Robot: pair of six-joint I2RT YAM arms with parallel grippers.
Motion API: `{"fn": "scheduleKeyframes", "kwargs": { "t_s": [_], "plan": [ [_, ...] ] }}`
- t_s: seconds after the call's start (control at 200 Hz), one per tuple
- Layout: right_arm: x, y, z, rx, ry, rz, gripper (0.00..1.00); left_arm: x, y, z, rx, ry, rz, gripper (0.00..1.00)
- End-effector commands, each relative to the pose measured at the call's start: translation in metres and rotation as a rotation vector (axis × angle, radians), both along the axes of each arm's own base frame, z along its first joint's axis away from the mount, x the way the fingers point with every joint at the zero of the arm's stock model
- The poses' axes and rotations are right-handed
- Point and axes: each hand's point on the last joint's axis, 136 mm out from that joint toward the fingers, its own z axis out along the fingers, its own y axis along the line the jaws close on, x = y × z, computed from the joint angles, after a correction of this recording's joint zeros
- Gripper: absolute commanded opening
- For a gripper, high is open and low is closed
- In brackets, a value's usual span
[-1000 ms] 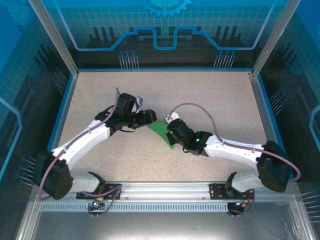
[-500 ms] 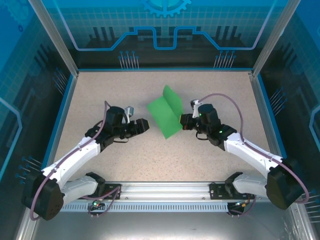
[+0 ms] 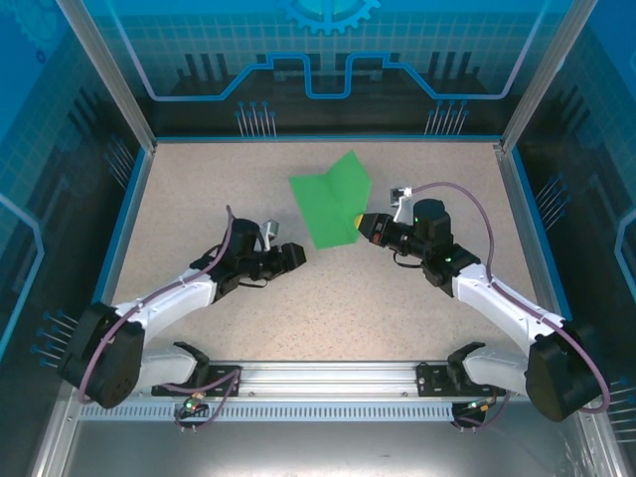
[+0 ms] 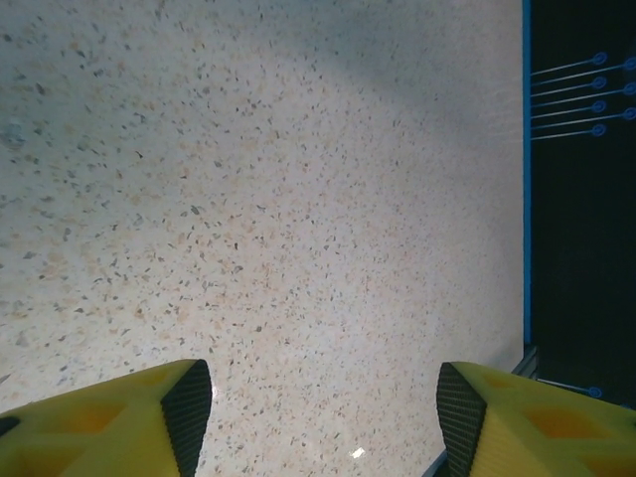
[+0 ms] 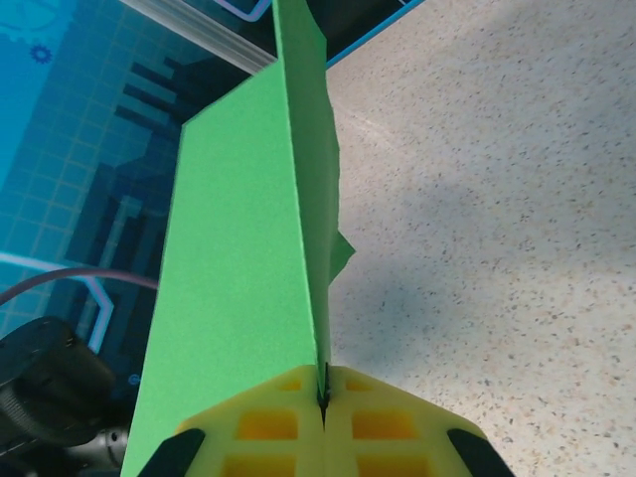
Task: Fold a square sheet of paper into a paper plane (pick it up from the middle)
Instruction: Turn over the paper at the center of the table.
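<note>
sheet of green paper (image 3: 331,199) aloft, pinched in right pincer (image 3: 359,220); left pincer (image 3: 295,256) hovers low, spread.

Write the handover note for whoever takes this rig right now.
Right gripper: shut on the thin bright green square sheet of paper, pinched at its crease, held up off the speckled table.
Left gripper: open, empty, low over the table, apart from the sheet.
Done: sheet picked up, one centre crease, halves partly spread.
Left: nose and wing folds; no plane shape yet.
</note>
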Motion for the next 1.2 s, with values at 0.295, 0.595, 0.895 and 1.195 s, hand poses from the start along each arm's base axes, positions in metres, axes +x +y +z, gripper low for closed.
{"fn": "scheduleKeyframes", "kwargs": {
  "t_s": [0.295, 0.595, 0.895, 1.195],
  "plan": [
    [-0.006, 0.014, -0.016, 0.074, 0.072, 0.046, 0.02, 0.042, -0.043, 0.1, -0.093, -0.227, -0.114, 0.67],
    [-0.017, 0.027, -0.046, 0.142, 0.179, 0.03, 0.05, 0.053, -0.056, 0.079, -0.095, -0.175, -0.152, 0.66],
    [-0.025, 0.029, -0.085, 0.134, 0.302, -0.043, 0.08, 0.057, -0.065, 0.047, -0.09, -0.102, -0.189, 0.65],
    [-0.036, 0.033, -0.126, 0.081, 0.383, -0.066, 0.08, 0.057, -0.069, 0.011, -0.064, -0.04, -0.218, 0.64]
  ]
}}
